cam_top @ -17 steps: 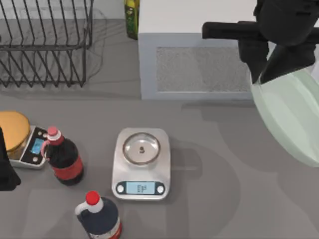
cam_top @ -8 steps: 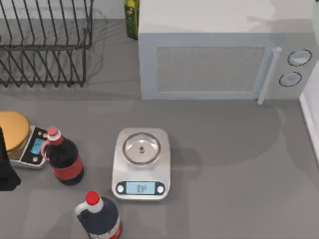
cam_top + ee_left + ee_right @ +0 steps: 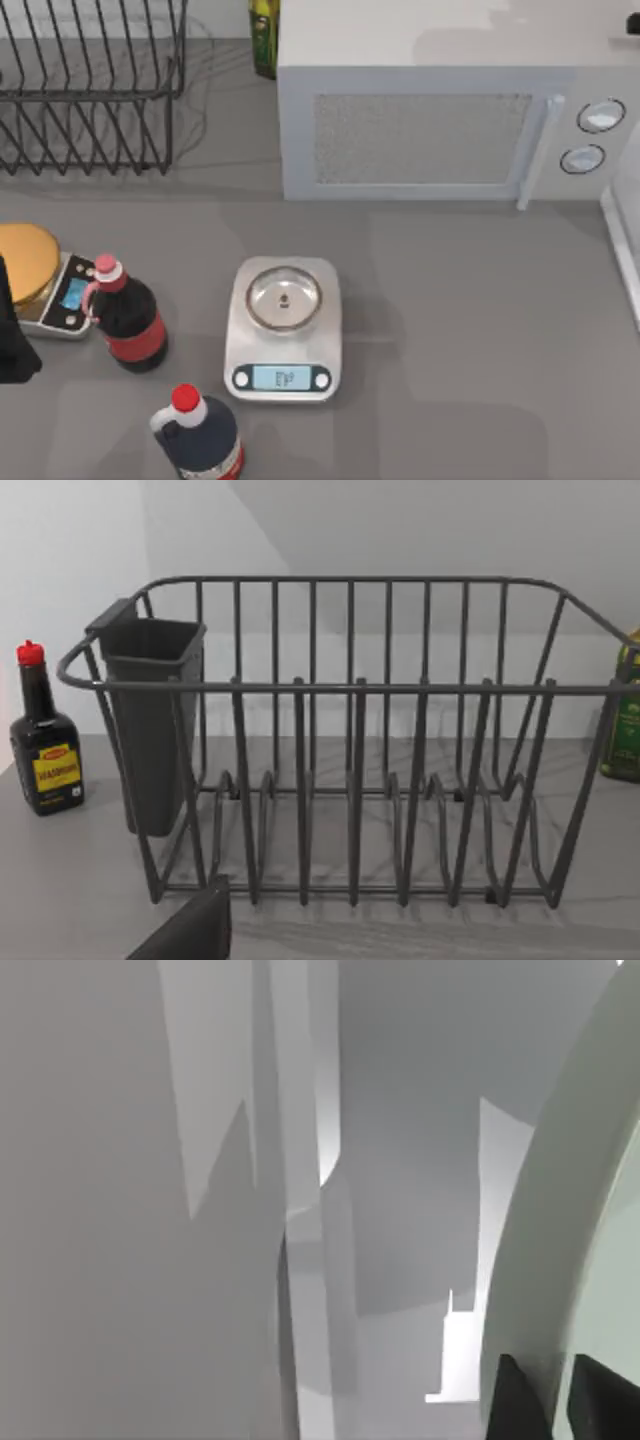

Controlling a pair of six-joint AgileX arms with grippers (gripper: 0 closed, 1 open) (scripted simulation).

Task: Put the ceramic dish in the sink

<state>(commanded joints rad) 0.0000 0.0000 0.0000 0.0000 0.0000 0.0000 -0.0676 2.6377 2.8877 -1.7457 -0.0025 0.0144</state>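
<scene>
The ceramic dish point(image 3: 560, 1210) appears in the right wrist view as a pale mint-green curved rim standing on edge. My right gripper point(image 3: 558, 1400) is shut on that rim, one dark fingertip on each side of it. Pale grey and white surfaces lie behind the dish in that view. The sink point(image 3: 622, 250) is a straight white rim at the right edge of the top view. My left arm point(image 3: 10, 340) is parked at the table's left edge, facing the dish rack point(image 3: 350, 740).
A grey microwave point(image 3: 440, 120) stands at the back right. A kitchen scale point(image 3: 284, 330) sits mid-table, with two dark bottles point(image 3: 128, 320) point(image 3: 200, 435) to its left. A gold disc point(image 3: 25, 262) rests on a small scale. A wire rack point(image 3: 90, 85) fills the back left.
The right arm and the dish have left the top view past its right edge. The microwave's door handle and knobs are now uncovered. The left arm has not moved.
</scene>
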